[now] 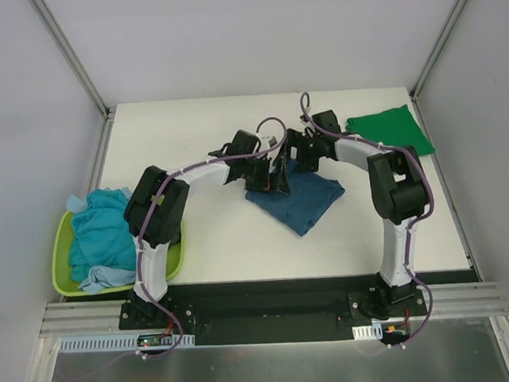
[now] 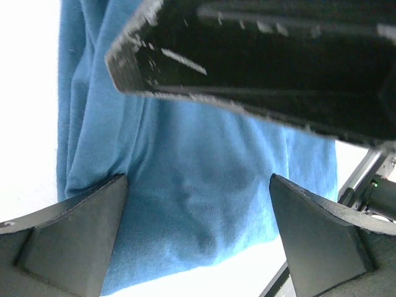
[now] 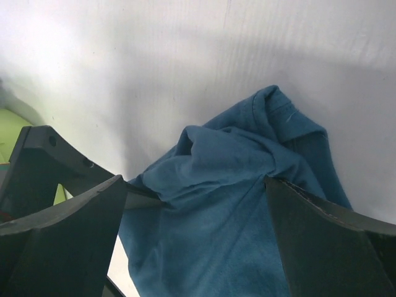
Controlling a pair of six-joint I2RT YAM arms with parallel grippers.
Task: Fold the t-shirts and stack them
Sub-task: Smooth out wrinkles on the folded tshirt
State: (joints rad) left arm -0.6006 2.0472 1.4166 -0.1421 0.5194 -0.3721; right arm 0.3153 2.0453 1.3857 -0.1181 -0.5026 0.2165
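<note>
Now, blue t-shirt point(image 1: 297, 201): it lies in the middle of the desk point(image 1: 206, 247), roughly flat, with a bunched, wrinkled part at its far edge.
Other shirts: a green t-shirt point(image 1: 388, 132) lies folded at the far right corner; the turquoise t-shirts point(image 1: 104, 232) are heaped in the basket point(image 1: 61, 257) at the left.
Left tool point(image 1: 262, 180): its fingers are spread wide, low over the far part of the blue t-shirt; cloth shows between them and nothing is pinched.
Right tool point(image 1: 286, 173): it is also spread wide, just beside the left one, with the bunched cloth between its fingers and not gripped.
How it handles: I judge the cloth light, soft and limp. It cannot break, but it will sag, drag on the desk and lose its shape when it is lifted at only one point.
Where to take hold: probably at the far edge, one tool near each corner. A pinch through all layers keeps the fold together.
</note>
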